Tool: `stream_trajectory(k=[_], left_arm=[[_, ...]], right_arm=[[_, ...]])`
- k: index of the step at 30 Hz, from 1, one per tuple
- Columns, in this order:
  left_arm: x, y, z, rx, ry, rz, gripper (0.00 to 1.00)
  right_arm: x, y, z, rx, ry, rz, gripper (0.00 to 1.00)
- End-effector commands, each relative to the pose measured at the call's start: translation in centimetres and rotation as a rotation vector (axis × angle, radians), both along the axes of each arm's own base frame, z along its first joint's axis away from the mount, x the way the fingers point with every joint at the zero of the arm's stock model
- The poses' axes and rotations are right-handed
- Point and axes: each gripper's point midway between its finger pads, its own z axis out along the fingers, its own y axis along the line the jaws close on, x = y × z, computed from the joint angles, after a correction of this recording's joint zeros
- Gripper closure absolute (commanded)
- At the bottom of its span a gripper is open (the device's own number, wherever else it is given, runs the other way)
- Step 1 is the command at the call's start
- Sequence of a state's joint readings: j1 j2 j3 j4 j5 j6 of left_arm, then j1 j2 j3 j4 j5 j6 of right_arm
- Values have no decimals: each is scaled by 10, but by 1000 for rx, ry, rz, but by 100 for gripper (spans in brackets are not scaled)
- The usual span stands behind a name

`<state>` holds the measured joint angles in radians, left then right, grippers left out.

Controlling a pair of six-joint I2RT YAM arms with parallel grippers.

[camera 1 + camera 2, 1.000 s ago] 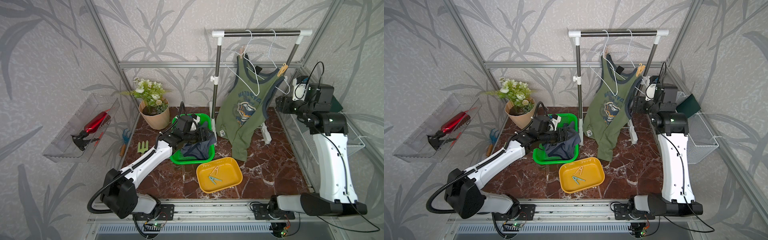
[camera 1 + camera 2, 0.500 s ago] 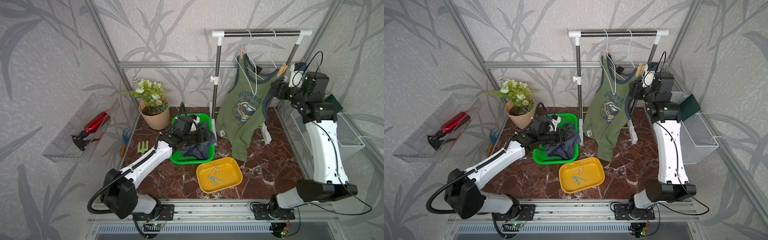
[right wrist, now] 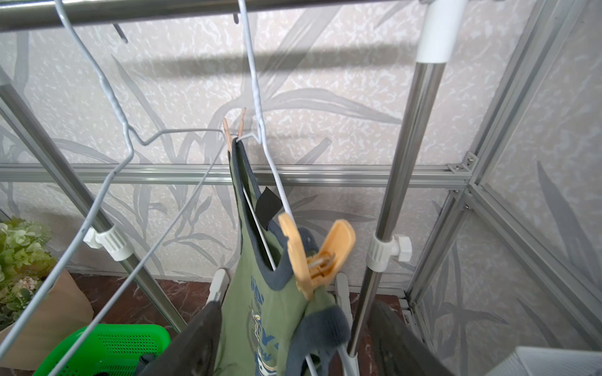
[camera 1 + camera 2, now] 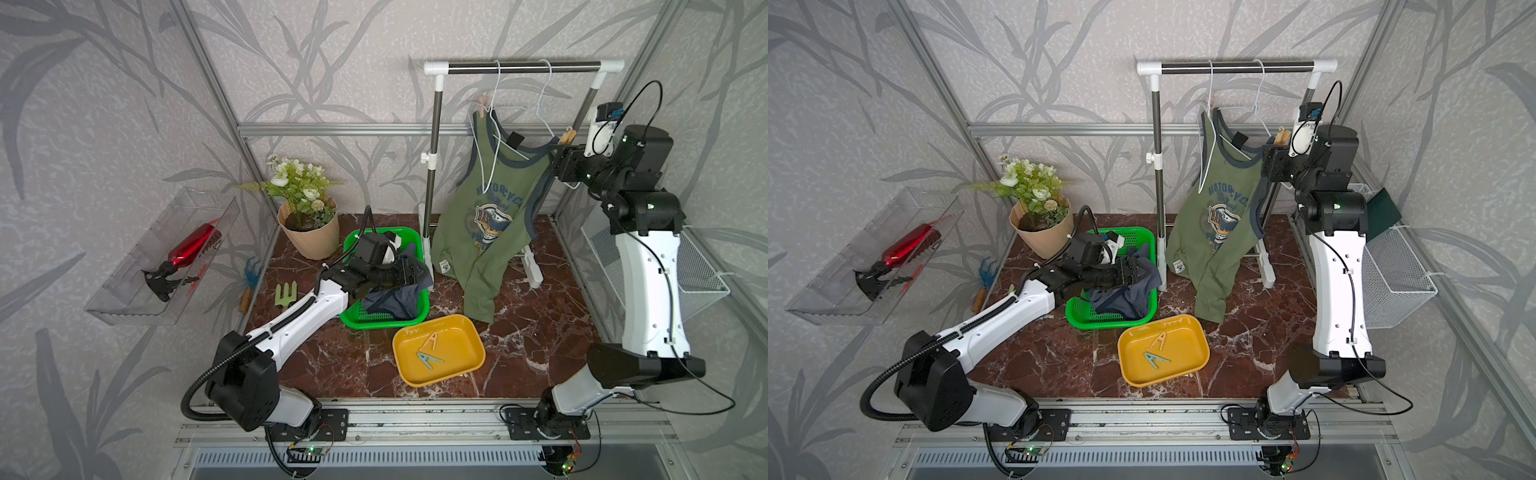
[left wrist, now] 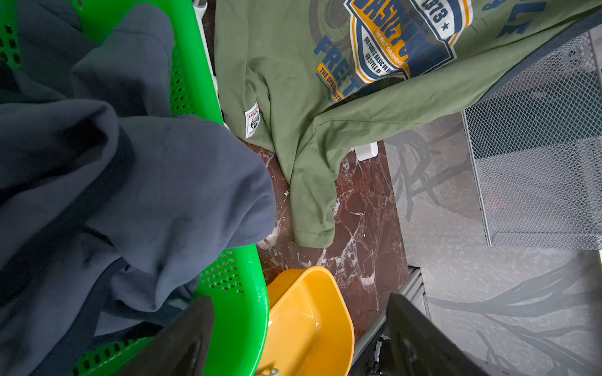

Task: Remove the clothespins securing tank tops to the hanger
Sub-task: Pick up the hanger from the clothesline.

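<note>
An olive green tank top [image 4: 488,216] hangs from a white wire hanger [image 3: 260,107] on the rack. A pale tan clothespin [image 3: 234,132] pins its far strap. A yellow-orange clothespin [image 3: 317,257] pins the near strap, showing in both top views [image 4: 568,136] [image 4: 1283,135]. My right gripper [image 3: 298,317] is open just below that pin, one finger on each side of the strap. The slate-blue tank top [image 4: 395,297] lies in the green basket [image 4: 374,322]. My left gripper [image 5: 298,325] hovers open over it, empty. A teal clothespin [image 4: 429,360] and a tan one [image 4: 431,340] lie in the yellow tray [image 4: 469,357].
An empty wire hanger [image 3: 107,97] hangs beside the loaded one. The rack's upright pole [image 3: 395,201] stands close to my right fingers. A wire mesh basket [image 4: 698,270] is at the right wall, and a flower pot [image 4: 309,237] and garden tools [image 4: 286,293] are at the back left.
My right arm has risen and swung in toward the rack, bringing its gripper up under the yellow-orange clothespin, with the jaws narrowing slightly. The left arm has not moved.
</note>
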<state>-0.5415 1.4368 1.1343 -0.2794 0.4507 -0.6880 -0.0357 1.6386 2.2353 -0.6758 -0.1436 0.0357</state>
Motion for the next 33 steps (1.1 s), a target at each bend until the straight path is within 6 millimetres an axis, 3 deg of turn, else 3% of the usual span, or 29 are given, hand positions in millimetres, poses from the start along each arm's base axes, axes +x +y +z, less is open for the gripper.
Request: stream_trajectory(k=[1,9,15,19,21,24,33], left_arm=[[0,-2,1,7,-10,-14,15],[2,-5,-3,7,-1,-23,15],[3,-6,-6,7,4,-25,15],[3,-7,-6,2,5,-32,16],[3,-7,-6,2,5,-32,15],[2,-7,-6,0,6,-34,15],[0,-5,3,-6,-17,-33,16]], right_arm=[[11,11,-13,17,63,63,35],[31,22,-29,19,131,107,45],[31,31,-31,11,133,127,78],[25,42,-28,9,112,170,93],[20,47,-25,8,96,183,99],[11,47,-19,15,71,182,100],[-50,39,22,1,-40,140,100]])
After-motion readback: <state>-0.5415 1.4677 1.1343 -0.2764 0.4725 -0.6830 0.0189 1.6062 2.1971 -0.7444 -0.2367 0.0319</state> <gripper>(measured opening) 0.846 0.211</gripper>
